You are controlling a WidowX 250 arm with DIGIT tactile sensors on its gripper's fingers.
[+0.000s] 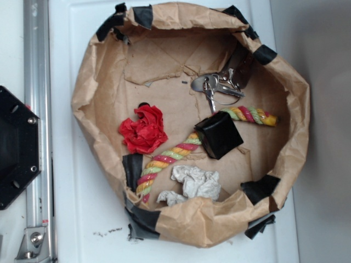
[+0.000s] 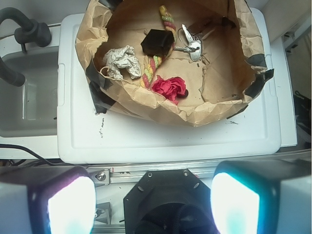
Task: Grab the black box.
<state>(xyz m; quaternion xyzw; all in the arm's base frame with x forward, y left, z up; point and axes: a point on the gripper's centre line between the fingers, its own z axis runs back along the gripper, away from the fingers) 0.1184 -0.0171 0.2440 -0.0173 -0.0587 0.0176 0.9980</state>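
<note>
We judge the task barely begun: nothing is grabbed yet, and the whole reach, descent and pinch remain. The paper nest (image 1: 192, 219) sits on the white board (image 2: 161, 141), and inside it the black box (image 1: 219, 134) rests near the nest's middle, lying over the rope (image 1: 164, 159), with the red wad (image 1: 143, 130) beside it and the white wad (image 1: 194, 182) nearer the nest's taped rim. Our gripper (image 2: 151, 204) hangs high, well outside the nest, looking down at it, fingers (image 2: 234, 204) spread wide and empty.
</note>
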